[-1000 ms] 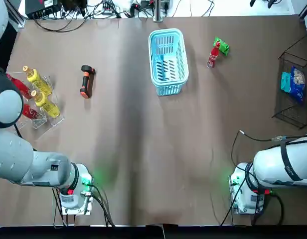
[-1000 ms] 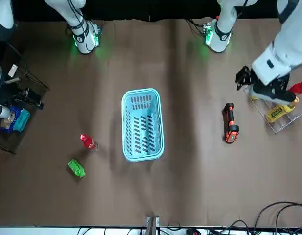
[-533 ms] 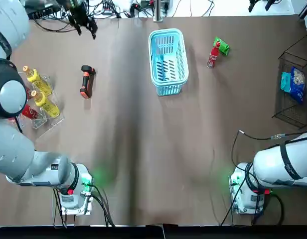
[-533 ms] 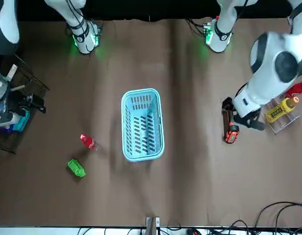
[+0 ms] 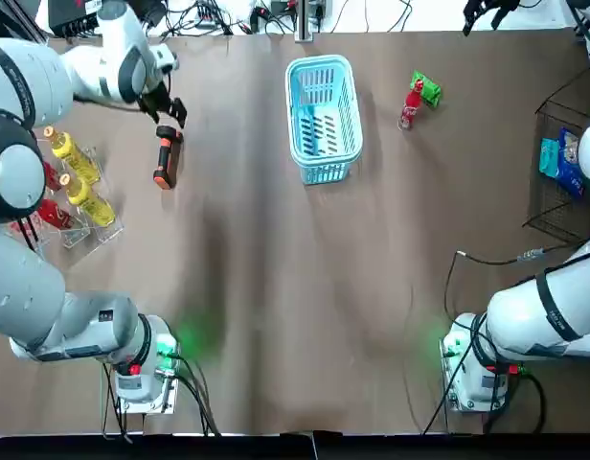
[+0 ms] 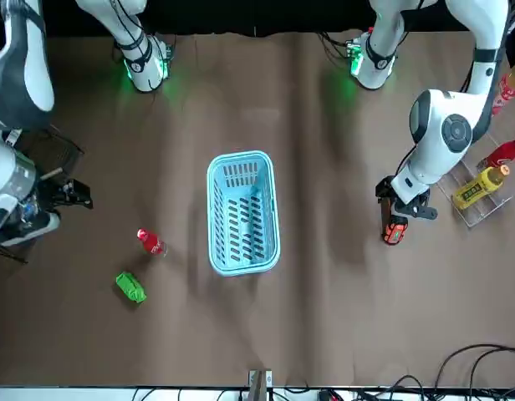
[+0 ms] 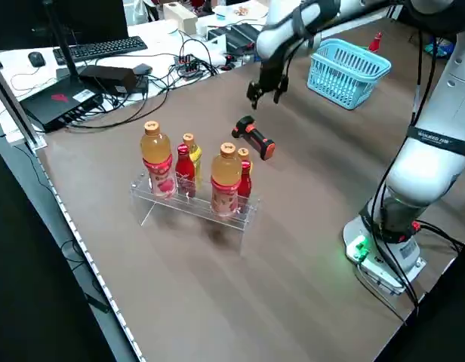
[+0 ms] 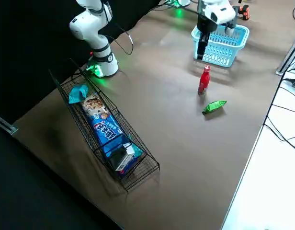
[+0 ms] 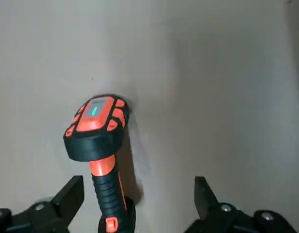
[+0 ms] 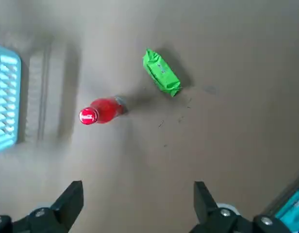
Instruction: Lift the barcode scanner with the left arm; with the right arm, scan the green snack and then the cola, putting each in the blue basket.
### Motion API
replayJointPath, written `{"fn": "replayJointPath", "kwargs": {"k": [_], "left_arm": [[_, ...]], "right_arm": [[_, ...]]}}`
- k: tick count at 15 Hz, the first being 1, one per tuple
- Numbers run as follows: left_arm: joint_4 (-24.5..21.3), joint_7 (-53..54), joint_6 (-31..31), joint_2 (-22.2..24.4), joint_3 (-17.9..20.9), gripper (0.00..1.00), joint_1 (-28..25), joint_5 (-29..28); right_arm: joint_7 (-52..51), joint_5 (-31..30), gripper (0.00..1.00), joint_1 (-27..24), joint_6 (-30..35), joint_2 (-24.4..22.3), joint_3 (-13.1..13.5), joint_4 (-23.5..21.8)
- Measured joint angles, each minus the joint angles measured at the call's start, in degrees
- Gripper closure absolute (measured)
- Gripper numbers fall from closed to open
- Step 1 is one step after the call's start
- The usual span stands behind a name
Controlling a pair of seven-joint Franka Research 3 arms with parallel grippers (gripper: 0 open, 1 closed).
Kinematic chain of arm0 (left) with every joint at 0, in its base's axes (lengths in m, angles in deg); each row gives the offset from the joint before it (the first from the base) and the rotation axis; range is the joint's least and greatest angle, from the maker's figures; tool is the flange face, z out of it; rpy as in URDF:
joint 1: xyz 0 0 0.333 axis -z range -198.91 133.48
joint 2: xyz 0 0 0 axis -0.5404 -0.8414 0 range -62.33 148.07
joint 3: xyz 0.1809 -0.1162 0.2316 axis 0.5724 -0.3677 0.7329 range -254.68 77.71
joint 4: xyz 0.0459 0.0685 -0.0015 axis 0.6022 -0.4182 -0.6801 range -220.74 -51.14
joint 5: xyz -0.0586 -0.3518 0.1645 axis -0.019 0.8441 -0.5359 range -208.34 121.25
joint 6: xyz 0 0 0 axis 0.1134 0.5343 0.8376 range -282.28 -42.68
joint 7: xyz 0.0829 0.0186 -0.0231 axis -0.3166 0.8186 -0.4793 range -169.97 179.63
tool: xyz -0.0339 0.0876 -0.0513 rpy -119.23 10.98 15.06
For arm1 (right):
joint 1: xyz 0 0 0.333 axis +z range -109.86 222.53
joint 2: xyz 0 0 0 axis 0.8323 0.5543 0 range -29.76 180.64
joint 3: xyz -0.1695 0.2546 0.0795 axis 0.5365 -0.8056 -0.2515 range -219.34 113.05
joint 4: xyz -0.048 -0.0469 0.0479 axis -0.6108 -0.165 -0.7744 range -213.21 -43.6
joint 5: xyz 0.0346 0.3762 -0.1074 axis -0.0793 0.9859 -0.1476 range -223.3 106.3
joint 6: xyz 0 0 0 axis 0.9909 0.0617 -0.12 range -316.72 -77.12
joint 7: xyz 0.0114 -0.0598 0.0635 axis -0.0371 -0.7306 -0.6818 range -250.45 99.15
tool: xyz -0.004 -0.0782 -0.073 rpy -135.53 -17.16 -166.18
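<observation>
The brown table point(image 5: 295, 287) carries everything. At its right edge stands a wire rack point(image 8: 140, 175) holding a row of blue snack packs point(image 8: 105, 128). The top view cuts the rack off at the side of the frame.

The blue basket point(image 5: 319, 60) sits at the far middle of the table, its long side running near to far. Through its open top only its own slotted floor shows.

At the left, a clear rack point(image 7: 195, 209) holds yellow and red bottles point(image 7: 226, 181) upright. In the top view the left arm hides part of it.

The left gripper point(image 5: 170, 113) hangs above the barcode scanner point(image 5: 163, 161), its fingers spread wide and holding nothing. In the left wrist view the butt of the handle shows between the fingers, clear of both.

The scanner lies on the table between the bottle rack and the basket. Its long axis runs near to far, nearly parallel to the basket, with the wider head at the far end and the handle toward the robot. In the front view the gripper hides its near part.

The right gripper point(image 10: 137, 184) hovers over the far right of the table, spread wide and empty. The top view shows only part of it at the far edge.

Below it the cola point(image 5: 409, 107), a small red bottle, stands upright to the right of the basket. The green snack point(image 5: 424, 88) lies flat just beyond it, farther and to the right, not touching.
</observation>
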Motion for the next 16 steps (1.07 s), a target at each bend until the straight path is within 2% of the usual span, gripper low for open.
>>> {"fn": "replayJointPath", "kwargs": {"k": [2,4,10,16], "left_arm": [[-3.7,0.0,-4.5,-0.3,0.0,0.0,-1.4,-2.0],[-5.4,0.0,-5.7,-1.1,0.0,0.0,-2.3,-3.5],[-5.6,0.0,-7.9,-3.8,0.0,0.0,-3.8,-4.8],[-5.2,0.0,-11.2,-6.8,0.0,0.05,-4.6,-4.8]], "right_arm": [[-7.2,0.0,0.0,-0.2,-0.6,1.5,0.1,0.0],[-12.5,0.0,0.0,-0.2,-2.2,2.9,0.1,0.0],[-22.4,-0.2,0.0,-0.4,-10.7,9.8,0.2,0.0],[-26.7,-0.2,0.0,-2.1,-24.8,19.3,0.2,-0.1]]}}
